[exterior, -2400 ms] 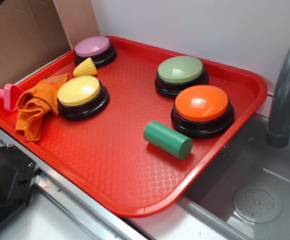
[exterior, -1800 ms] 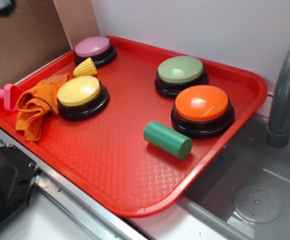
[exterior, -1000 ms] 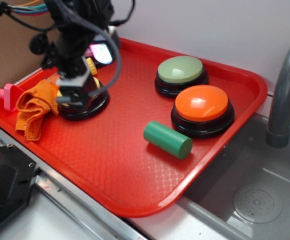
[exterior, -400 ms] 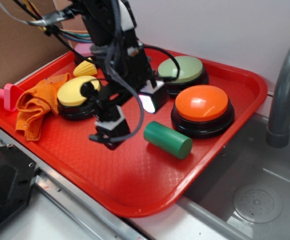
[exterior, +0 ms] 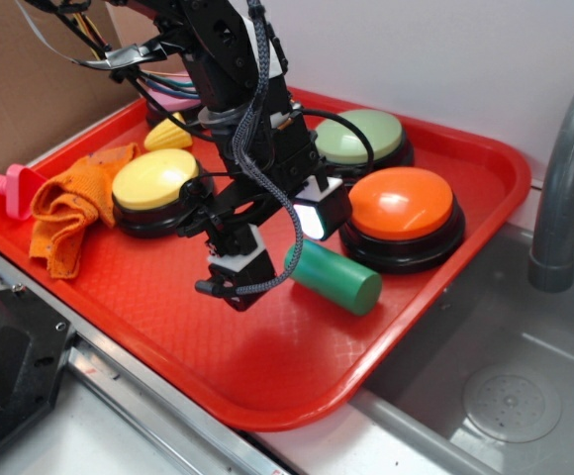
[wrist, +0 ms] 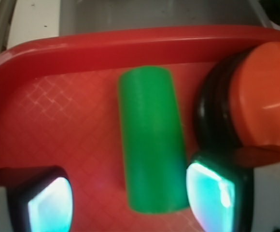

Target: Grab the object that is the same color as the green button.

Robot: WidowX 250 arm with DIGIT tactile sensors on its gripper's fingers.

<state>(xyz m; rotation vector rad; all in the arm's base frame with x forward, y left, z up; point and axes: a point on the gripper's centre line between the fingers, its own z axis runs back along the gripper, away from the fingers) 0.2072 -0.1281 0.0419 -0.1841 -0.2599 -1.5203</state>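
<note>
we see the dark green cylinder (wrist: 151,145) lying on its side on the red tray (exterior: 168,327), just beside the orange button (exterior: 400,204). our jaws stand wide open and hold nothing; one pad (wrist: 212,189) sits by the cylinder's near end, the other (wrist: 43,203) well off to its side. the arm (exterior: 233,89) leans down over the tray's middle, in front of the green button (exterior: 366,137).

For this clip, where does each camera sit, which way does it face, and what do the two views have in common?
Exterior: off the arm, above the tray's near corner, looking down across it; shows the arm and open gripper over the green cylinder.
Wrist: on the gripper, looking down past both fingertips at the green cylinder, toward the tray rim.
Shared: cylinder, orange button, red tray, fingertips.
</note>
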